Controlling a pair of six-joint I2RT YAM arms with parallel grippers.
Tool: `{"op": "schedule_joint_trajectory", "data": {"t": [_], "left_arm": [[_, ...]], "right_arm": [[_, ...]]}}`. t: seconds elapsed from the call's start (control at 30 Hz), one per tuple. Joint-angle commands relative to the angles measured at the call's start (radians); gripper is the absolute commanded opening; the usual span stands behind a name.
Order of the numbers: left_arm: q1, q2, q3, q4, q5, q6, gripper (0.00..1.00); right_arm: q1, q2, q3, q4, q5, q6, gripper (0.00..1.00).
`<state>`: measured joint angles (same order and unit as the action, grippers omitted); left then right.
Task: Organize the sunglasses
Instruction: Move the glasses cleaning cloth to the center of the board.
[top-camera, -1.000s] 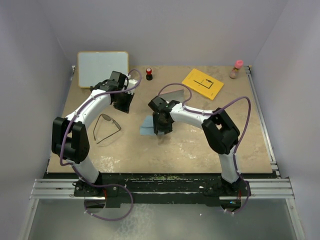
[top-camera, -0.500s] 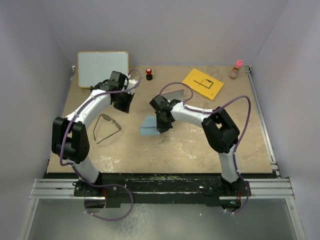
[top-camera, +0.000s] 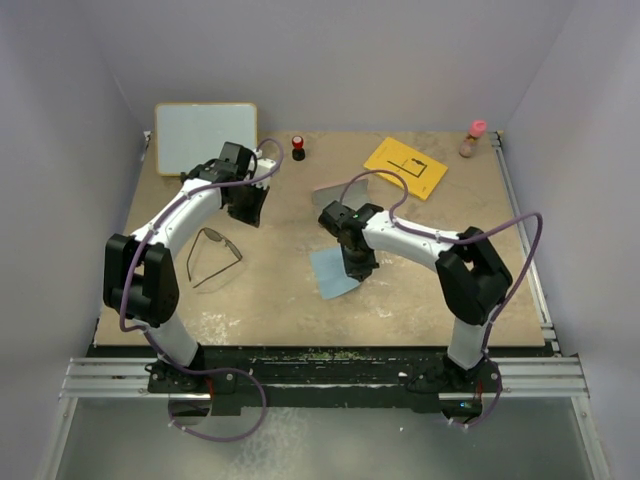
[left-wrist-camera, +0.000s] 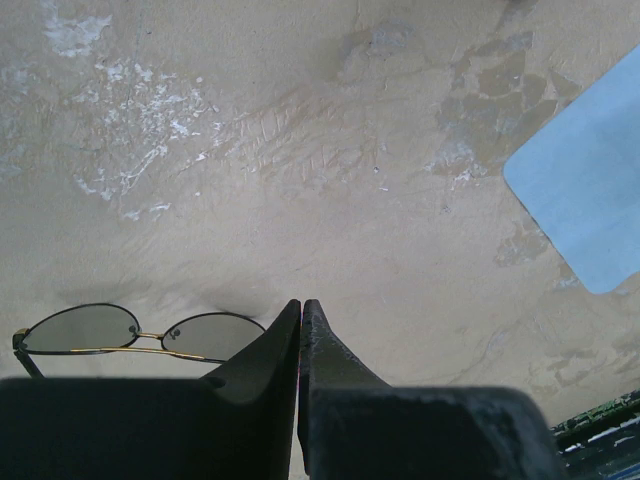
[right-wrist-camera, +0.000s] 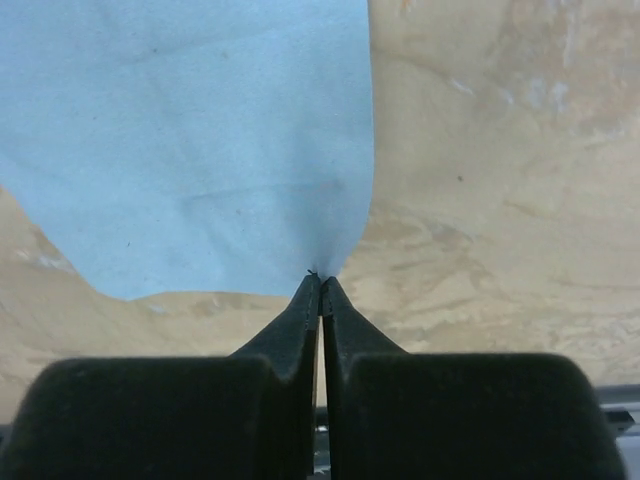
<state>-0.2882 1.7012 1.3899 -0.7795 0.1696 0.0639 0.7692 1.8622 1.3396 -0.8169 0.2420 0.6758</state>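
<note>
Right tool (right-wrist-camera: 320, 282) pinches a corner of the blue cloth (right-wrist-camera: 200, 130); I should drag it low so it lands flat on the surface (right-wrist-camera: 500, 180). My left tool (left-wrist-camera: 301, 308) hangs closed and empty beside the sunglasses (left-wrist-camera: 75, 331).

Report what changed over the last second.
The right gripper, jaws shut on a corner of the blue cloth, dragged it right and slightly toward the robot. The left gripper, shut and empty, and the sunglasses stayed put.
</note>
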Motion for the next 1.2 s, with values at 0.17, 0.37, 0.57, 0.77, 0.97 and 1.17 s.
{"op": "schedule_joint_trajectory", "data": {"t": [0.17, 0.37, 0.57, 0.77, 0.97, 1.17], "left_arm": [[-0.033, -0.028, 0.057, 0.033, 0.035, 0.051, 0.06], [-0.122, -0.02, 0.059, 0.066, 0.061, 0.1, 0.11], [-0.177, 0.015, 0.057, 0.147, 0.134, 0.116, 0.23], [-0.179, 0.13, 0.153, 0.188, 0.217, 0.055, 0.49], [-0.251, 0.27, 0.334, 0.161, 0.28, 0.069, 0.5], [-0.334, 0.354, 0.383, 0.156, 0.283, 0.139, 0.5]], "right_arm": [[-0.063, -0.043, -0.122, -0.051, -0.011, -0.059, 0.0], [-0.091, 0.004, -0.121, -0.038, 0.015, -0.06, 0.0], [-0.107, -0.016, -0.146, 0.003, -0.018, -0.033, 0.23], [-0.148, -0.149, -0.238, 0.101, -0.069, 0.005, 0.42], [-0.218, -0.235, -0.323, 0.179, -0.103, 0.037, 0.41], [-0.258, -0.261, -0.395, 0.23, -0.147, 0.054, 0.39]]}}
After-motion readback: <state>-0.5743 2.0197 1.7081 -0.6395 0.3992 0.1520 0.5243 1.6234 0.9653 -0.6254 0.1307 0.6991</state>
